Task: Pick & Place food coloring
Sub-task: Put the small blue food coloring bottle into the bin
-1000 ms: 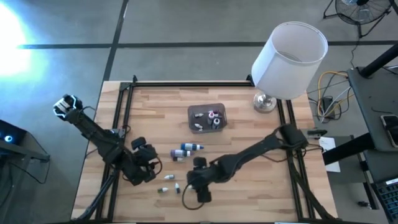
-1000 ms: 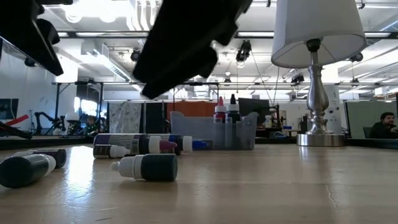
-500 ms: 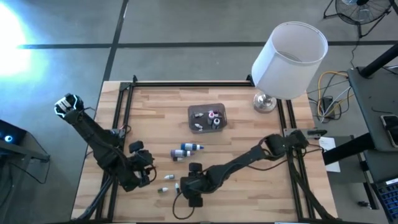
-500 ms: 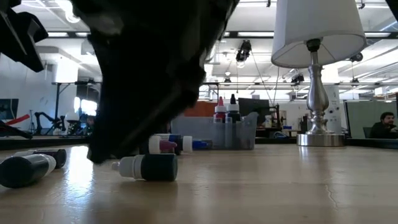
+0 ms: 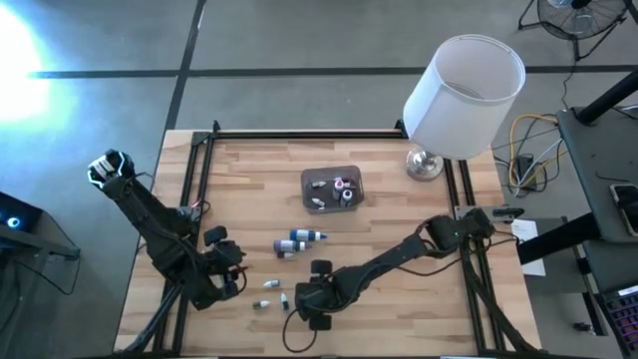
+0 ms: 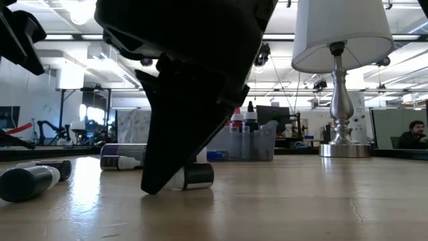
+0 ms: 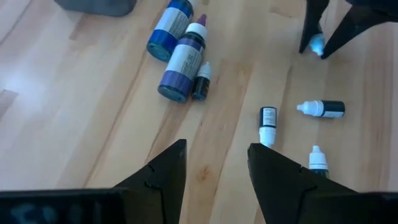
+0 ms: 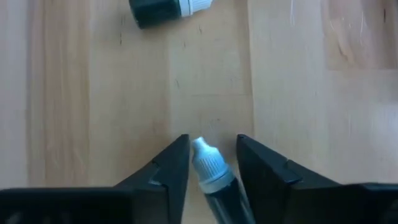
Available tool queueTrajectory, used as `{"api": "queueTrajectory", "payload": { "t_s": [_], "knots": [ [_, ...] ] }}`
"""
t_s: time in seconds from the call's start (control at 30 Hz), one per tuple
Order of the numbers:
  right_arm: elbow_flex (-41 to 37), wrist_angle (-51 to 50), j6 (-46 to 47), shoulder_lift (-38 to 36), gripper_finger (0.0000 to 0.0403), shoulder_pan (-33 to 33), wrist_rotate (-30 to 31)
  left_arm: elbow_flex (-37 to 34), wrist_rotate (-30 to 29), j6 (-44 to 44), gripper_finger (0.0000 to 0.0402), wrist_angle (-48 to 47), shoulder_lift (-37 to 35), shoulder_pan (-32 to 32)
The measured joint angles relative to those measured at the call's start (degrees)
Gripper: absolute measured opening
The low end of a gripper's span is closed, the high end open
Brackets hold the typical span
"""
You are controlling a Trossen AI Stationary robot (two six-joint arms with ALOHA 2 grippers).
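The right hand (image 8: 208, 163) is down at the near edge of the bench (image 5: 399, 199), its two fingers (image 8: 165, 168) straddling a little bottle of food coloring (image 8: 214, 180) that lies flat on the wood, white nozzle pointing out ahead; the fingers sit just beside the bottle on either side, and I cannot tell whether they have pinched it yet. It looks a light, hard plastic thing, round and smooth, likely to roll or squirt out sideways, so the dark body below the cap seems the safest place to take it. A few more small bottles (image 7: 321, 108) lie close by, larger ones (image 7: 181, 59) farther in, and some stand in the grey tub (image 5: 332, 187). The left hand (image 7: 214, 165) hangs spread over the bench, holding nothing.
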Motion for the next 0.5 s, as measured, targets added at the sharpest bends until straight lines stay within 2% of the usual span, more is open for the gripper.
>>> {"api": "queueTrajectory", "payload": {
  "t_s": [0.17, 0.33, 0.5],
  "knots": [
    [0.0, -3.26, -1.45, -0.19, 0.004, -1.55, -1.55, 0.0, -0.31, -0.88, 0.0147, -0.37, 0.0, -0.02],
    [-0.22, -8.01, -2.91, -2.03, 0.0038, -3.26, -0.99, 0.0, -0.59, -3.01, 0.0147, -1.23, 0.0, -0.02],
    [-0.52, -10.39, -4.01, -9.33, 0.0038, -7.92, 10.12, 0.0, -2.21, -4.74, 0.0147, -1.4, 0.0, -0.02]
  ]
}}
